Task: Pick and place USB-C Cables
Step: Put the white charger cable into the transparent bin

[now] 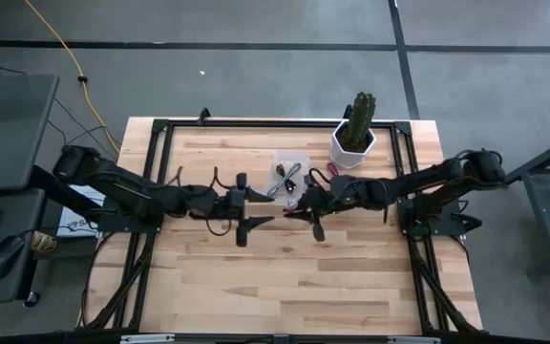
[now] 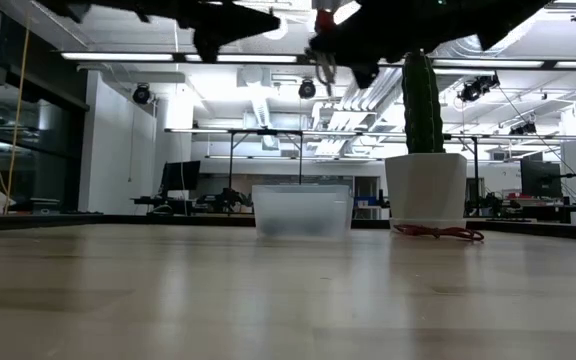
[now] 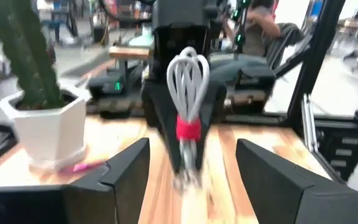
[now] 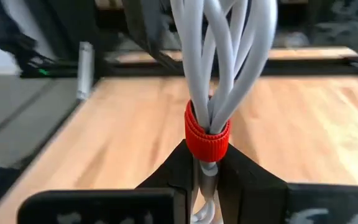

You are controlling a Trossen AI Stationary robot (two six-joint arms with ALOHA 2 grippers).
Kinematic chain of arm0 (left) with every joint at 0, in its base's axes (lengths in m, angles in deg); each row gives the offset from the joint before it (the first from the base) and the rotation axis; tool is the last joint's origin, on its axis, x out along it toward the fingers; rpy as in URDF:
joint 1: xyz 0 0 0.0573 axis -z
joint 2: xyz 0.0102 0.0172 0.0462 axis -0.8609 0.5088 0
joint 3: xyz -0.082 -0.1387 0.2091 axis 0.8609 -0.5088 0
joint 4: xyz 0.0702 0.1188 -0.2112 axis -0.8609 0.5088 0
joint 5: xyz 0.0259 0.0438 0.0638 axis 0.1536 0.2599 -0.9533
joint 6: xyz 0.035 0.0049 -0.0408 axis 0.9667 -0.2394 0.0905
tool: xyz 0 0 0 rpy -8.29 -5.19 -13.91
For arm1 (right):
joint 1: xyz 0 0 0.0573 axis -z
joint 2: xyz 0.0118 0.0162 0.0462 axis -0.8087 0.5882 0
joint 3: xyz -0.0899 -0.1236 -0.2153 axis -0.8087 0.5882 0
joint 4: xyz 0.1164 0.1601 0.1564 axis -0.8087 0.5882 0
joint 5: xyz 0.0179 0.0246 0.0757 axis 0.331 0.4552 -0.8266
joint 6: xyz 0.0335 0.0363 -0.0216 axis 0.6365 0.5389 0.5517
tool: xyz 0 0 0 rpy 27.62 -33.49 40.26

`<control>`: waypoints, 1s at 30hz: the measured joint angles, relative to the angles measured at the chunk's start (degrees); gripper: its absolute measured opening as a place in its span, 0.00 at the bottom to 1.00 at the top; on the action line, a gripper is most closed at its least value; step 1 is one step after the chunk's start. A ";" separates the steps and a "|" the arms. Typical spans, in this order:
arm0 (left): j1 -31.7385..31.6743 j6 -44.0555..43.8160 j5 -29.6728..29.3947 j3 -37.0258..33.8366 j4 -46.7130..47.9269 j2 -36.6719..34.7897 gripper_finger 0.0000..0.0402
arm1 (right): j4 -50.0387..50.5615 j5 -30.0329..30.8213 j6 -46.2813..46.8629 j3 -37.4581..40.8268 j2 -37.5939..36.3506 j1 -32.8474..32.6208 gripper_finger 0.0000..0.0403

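My right gripper (image 1: 304,204) is shut on a whitish USB-C cable bundle (image 3: 188,78) with a red band, above the table's middle. My left gripper (image 1: 267,205) faces it from the table's left. Its fingers (image 3: 123,171) are open and stand apart on either side of the cable without touching it. Just beyond, a clear tray (image 1: 291,161) holds two more coiled cables (image 1: 287,176). A dark red cable (image 1: 336,172) lies on the table at the foot of the cactus pot (image 1: 351,148). My right gripper pinches the whitish bundle between its two fingers (image 4: 241,177), just below the red band (image 4: 207,138). It comes roughly level from the table's right. The loops rise above the fingers and the plug ends (image 3: 185,177) hang below. The cable is lifted clear of the table.
The white pot with the tall cactus (image 2: 423,100) stands at the far right, beside the tray (image 2: 301,208). Black frame rails (image 1: 256,124) run along the far and side edges. The near half of the wooden table (image 1: 285,287) is bare.
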 joint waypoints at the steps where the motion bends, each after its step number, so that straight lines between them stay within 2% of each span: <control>1: 0.00 -0.70 -0.22 0.00 2.79 -1.78 0.55 | 1.81 1.74 -0.17 0.35 -1.29 -0.03 0.07; 5: 0.00 -3.16 -0.31 -0.77 10.68 -7.55 0.55 | 3.28 8.94 -0.18 5.03 -6.71 -0.45 0.07; 9: 0.00 -3.83 -1.45 -4.12 10.48 -11.90 0.55 | 0.84 13.51 1.42 12.73 -14.03 -0.22 0.07; 13: 0.00 -1.95 -5.06 -8.00 7.55 -16.48 0.55 | -4.70 15.19 3.55 20.15 -21.86 0.51 0.07; 17: -0.02 0.50 -5.88 -13.44 -0.30 -21.32 0.55 | -6.64 16.42 5.05 24.03 -27.23 0.78 0.07; 23: -0.02 0.82 -5.89 -20.67 -11.53 -25.71 0.55 | -6.69 17.67 5.84 24.21 -28.08 0.73 0.06; 30: -0.04 0.57 -5.89 -21.38 -12.55 -26.56 0.55 | -6.79 18.06 6.75 24.21 -27.88 0.75 0.06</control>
